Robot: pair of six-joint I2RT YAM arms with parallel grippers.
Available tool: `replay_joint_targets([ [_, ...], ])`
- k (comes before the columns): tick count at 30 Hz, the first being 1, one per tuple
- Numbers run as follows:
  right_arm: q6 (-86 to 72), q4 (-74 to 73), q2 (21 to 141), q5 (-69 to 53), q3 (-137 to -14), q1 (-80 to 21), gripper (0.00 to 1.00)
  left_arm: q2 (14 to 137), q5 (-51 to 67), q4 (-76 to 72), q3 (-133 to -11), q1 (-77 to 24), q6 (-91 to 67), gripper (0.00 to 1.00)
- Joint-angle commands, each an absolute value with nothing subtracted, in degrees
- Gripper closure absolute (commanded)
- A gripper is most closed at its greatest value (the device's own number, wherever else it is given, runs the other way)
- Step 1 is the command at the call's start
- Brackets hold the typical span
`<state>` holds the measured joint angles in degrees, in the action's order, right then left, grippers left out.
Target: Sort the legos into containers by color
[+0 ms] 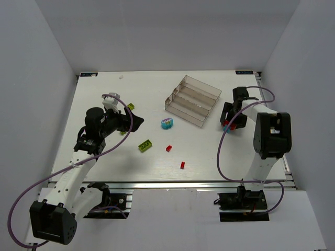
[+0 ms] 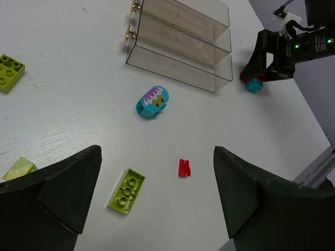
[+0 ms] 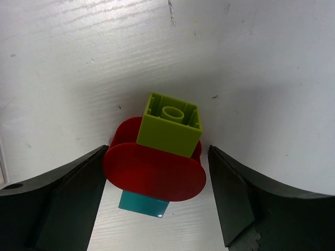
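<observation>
Nothing is sorted yet: the clear plastic stepped tray [image 1: 192, 100] looks empty, loose lime green, red and cyan bricks [image 1: 145, 145] lie on the white table [image 1: 152, 89], my left pincer [image 2: 157, 172] hangs wide open and empty, and my right pincer [image 3: 158, 162] stands open astride a 3-colour brick stack [image 3: 170, 125] near the tray.

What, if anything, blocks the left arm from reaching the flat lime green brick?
Probably nothing, so yes: the left gripper is open and the flat lime green brick lies uncovered just ahead of it.
</observation>
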<state>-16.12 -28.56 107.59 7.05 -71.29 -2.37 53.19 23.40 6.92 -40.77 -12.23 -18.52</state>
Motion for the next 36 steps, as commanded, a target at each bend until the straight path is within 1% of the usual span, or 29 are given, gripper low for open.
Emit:
replay_joint_targets([
  [1, -16.87, -27.51, 105.03, 8.0, -70.66, -2.55, 0.2, 52.73, 24.43, 6.42, -42.45, -12.48, -18.37, 0.03],
  [4, -17.14, -27.69, 105.56, 7.91, -70.84, -2.55, 0.27, 52.65, 24.35, 6.5, -42.45, -12.48, -18.37, 0.02],
  [7, -17.05, -27.6, 105.21, 7.47, -70.66, -2.38, 0.4, 52.65, 24.26, 6.5, -42.45, -12.48, -18.37, 0.03],
  [8, -16.96, -27.34, 104.86, 7.38, -70.32, -2.29, 0.47, 52.65, 24.34, 6.5, -42.45, -12.48, -18.46, 0.03],
  [9, -16.88, -27.16, 104.77, 7.3, -70.23, -2.2, 0.52, 52.65, 24.43, 6.59, -42.45, -12.48, -18.46, 0.03],
  [10, -16.61, -27.07, 104.33, 6.51, -70.22, -2.28, 0.64, 52.65, 24.52, 6.42, -42.45, -12.48, -18.37, 0.03],
  [13, -14.86, -26.28, 102.67, 3.62, -70.31, -2.29, 0.82, 52.47, 26.01, 5.89, -42.28, -12.48, -18.28, 0.04],
  [14, -14.33, -25.15, 101.87, 2.73, -70.31, -2.11, 0.95, 52.38, 26.97, 5.37, -42.1, -12.48, -18.28, 0.04],
  [15, -12.85, -24.44, 101.0, 1.59, -70.23, -2.2, 1.0, 52.21, 28.03, 4.67, -41.84, -12.48, -18.37, 0.05],
  [18, -10.03, -21.36, 97.47, -6.13, -69.96, -2.2, 1.0, 52.73, 34.35, 0.63, -40.7, -12.48, -20.29, 0.05],
  [19, -9.76, -19.97, 93.82, -9.72, -69.7, -2.28, 1.0, 53.17, 37.5, -2.87, -40.26, -12.48, -22.83, 0.06],
  [20, -9.76, -19.34, 92.56, -11.84, -69.52, -2.2, 1.0, 53.7, 39.18, -4.81, -39.47, -12.48, -24.33, 0.08],
  [23, -10.98, -17.23, 87.73, -19.32, -68.56, -2.37, 1.0, 56.33, 42.62, -14.04, -37.36, -14.5, -32.22, 0.1],
  [24, -11.86, -16.01, 86.76, -21.25, -68.47, -2.72, 1.0, 57.47, 41.93, -15.11, -37.27, -15.37, -33.3, 0.12],
  [26, -16.77, -13.81, 84.64, -26.44, -68.12, -2.46, 1.0, 58.27, 38.43, -18.36, -37.53, -19.23, -35.84, 0.12],
  [28, -24.47, -9.88, 83.24, -31.01, -67.77, -2.63, 1.0, 59.06, 35.0, -24.58, -36.92, -23.7, -38.05, 0.08],
  [29, -27.65, -7.76, 82.88, -32.59, -66.46, -2.64, 1.0, 59.67, 31.24, -27.22, -36.48, -25.21, -40.41, 0.05],
  [30, -30.9, -5.91, 82.27, -33.91, -66.01, -2.72, 1.0, 60.63, 29.37, -32.47, -35.87, -26.62, -41.3, 0.02],
  [31, -33.81, -1.36, 81.92, -36.36, -65.4, -2.72, 1.0, 63.52, 27.35, -34.69, -35.86, -28.02, -42.53, 0.02],
  [32, -39.06, -0.71, 81.83, -37.0, -65.04, -3.33, 1.0, 65.37, 25.77, -36.63, -36.21, -31.0, -42.63, 0.02],
  [33, -41.46, 1.91, 81.83, -37.96, -65.13, -3.6, 1.0, 67.57, 21.92, -38.74, -37.78, -32.5, -42.54, 0.02],
  [35, -48.03, 5.26, 81.83, -38.23, -65.39, -4.04, 1.0, 73.63, 18.21, -41.38, -39.63, -37.32, -41.23, 0.02],
  [36, -50.08, 6.49, 81.91, -38.32, -65.39, -4.13, 1.0, 75.39, 13.67, -43.05, -40.68, -38.75, -40.7, 0.02],
])
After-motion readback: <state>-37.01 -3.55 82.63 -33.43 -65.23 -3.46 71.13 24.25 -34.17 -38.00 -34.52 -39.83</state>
